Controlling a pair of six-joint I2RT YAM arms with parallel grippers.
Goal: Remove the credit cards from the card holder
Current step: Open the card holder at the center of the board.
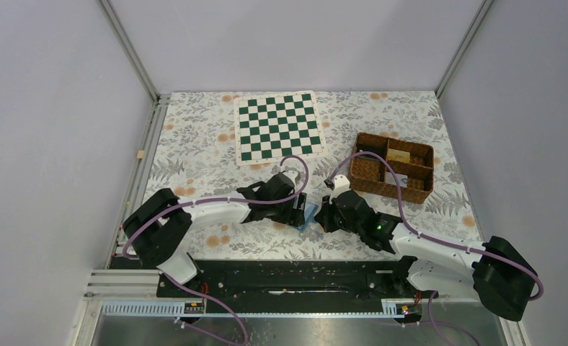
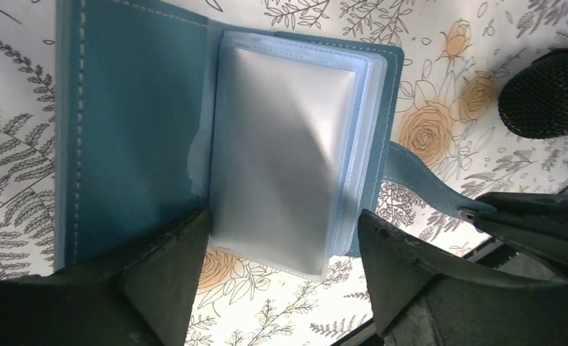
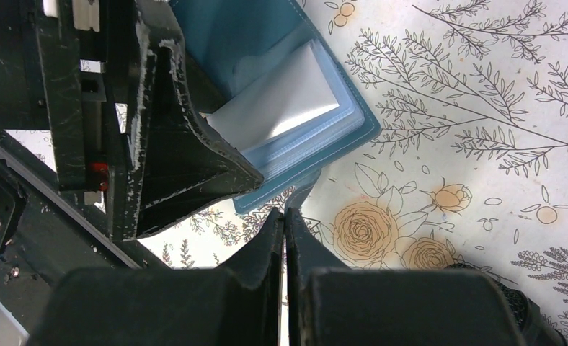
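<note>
Our right gripper, jaws pressed together on the card holder's strap, seemingly anchors it open while our left gripper, jaws spread, straddles the clear sleeves.

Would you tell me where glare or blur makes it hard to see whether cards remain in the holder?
Left wrist view: the card holder is sharp, but its clear sleeves carry a whitish sheen that hides their contents; the left gripper is dark and soft-edged. Right wrist view: the sleeves glare white. Top view: even light, but the holder is too small and mostly hidden.
</note>
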